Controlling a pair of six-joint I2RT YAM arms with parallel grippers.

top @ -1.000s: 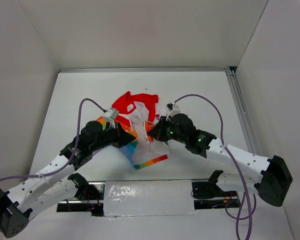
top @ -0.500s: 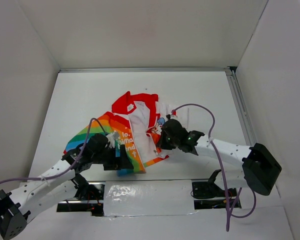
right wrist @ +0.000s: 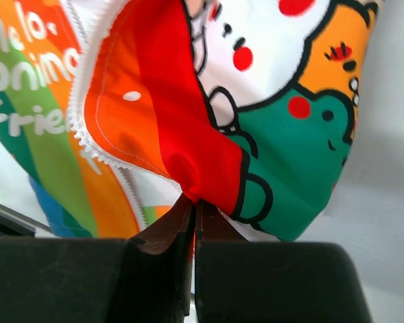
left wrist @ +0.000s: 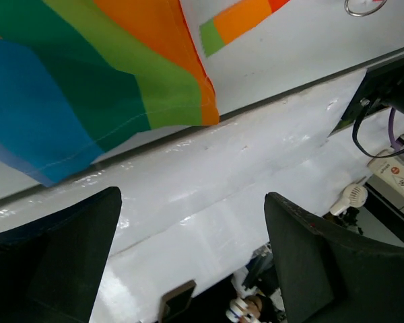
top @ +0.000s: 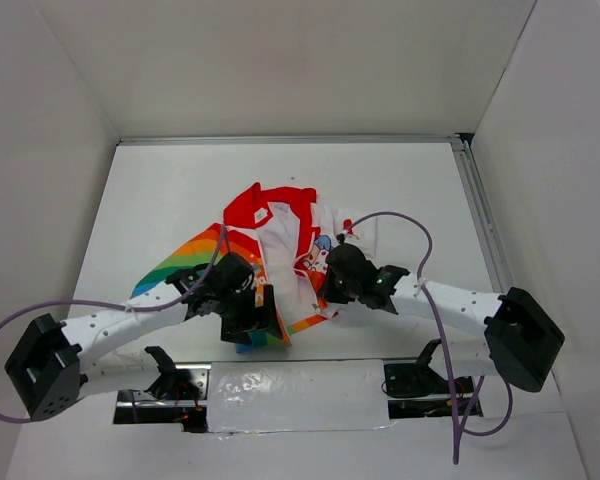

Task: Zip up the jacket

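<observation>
1. The small child's jacket (top: 280,240) of thin fabric has a white front with cartoon animals, rainbow-striped sleeves and a red collar. It lies crumpled at the middle of the top view on the flat white table (top: 160,190), collar toward the top of the frame.
2. One rainbow sleeve (top: 180,265) stretches toward the lower left. The hem points down toward the glossy white strip (top: 295,385) along the table's near edge.
3. The left gripper (top: 258,312) sits at the jacket's lower left hem, just below the centre of the top view.
4. In the left wrist view its dark fingers (left wrist: 54,256) stand wide apart at the lower corners, released, with nothing between them. The blue, green and orange hem of the jacket (left wrist: 87,74) fills the upper left, above the strip (left wrist: 209,195).
5. The right gripper (top: 327,278) is at the jacket's right edge, just right of centre.
6. In the right wrist view the right gripper (right wrist: 194,219) is clenched on a red-orange fold of the jacket (right wrist: 283,114), at the bottom centre. A white toothed zipper edge (right wrist: 81,128) curves along the fold's left side.
</observation>
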